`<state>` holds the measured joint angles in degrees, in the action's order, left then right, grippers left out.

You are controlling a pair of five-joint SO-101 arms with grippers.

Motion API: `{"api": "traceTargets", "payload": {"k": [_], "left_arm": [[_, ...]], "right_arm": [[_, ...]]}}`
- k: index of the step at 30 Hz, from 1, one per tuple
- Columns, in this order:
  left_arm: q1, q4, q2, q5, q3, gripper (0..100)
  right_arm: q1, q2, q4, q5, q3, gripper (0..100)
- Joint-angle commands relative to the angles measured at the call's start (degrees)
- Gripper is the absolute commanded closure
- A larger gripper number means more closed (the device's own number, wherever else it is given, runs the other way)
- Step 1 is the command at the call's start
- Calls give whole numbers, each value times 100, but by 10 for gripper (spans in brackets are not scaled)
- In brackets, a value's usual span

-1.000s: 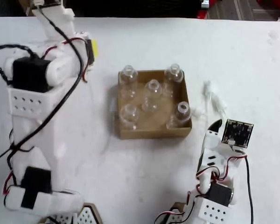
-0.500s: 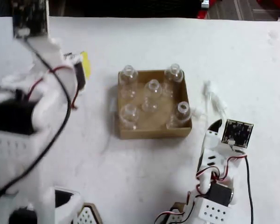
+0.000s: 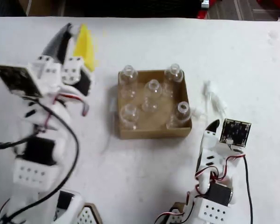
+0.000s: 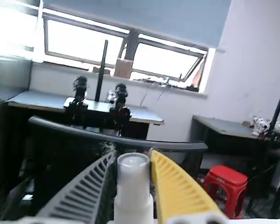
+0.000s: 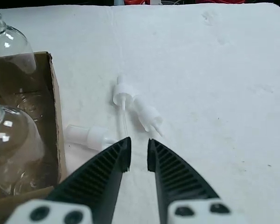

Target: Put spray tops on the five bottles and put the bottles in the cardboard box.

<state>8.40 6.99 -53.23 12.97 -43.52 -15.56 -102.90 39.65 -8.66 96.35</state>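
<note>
A cardboard box (image 3: 151, 132) sits mid-table with several clear, uncapped bottles standing in it, one in the middle (image 3: 152, 88). My left gripper (image 3: 73, 41) is up at the far left of the table, well left of the box. Its grey and yellow fingers are shut on a white spray top (image 4: 132, 179), which stands upright between them. My right gripper (image 5: 137, 151) hovers low just right of the box (image 5: 53, 93), its fingers a narrow gap apart with nothing between them. Three loose spray tops lie beyond it, one of them (image 5: 147, 114) just ahead of the tips.
The loose spray tops (image 3: 214, 99) lie on the white table to the right of the box. Both arms' bases and cables take up the near edge. Open table stretches along the far side and the right.
The left arm has swung round and lifted, so its gripper now points towards the far edge with the spray top in it. The right arm has barely shifted.
</note>
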Motion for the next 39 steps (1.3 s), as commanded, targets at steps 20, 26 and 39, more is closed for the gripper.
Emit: {"api": "traceTargets", "payload": {"k": [20,26,39], "left_arm": [[822,-3305,3451,-1055,888,980],[848,-3859,3495,-1064,580,980],[813,-3859,3495,-1029,264,980]], "right_arm": [[4,-40,-4,9,53,946],[4,-40,-13,9,53,946],[4,-40,-4,9,53,946]]}}
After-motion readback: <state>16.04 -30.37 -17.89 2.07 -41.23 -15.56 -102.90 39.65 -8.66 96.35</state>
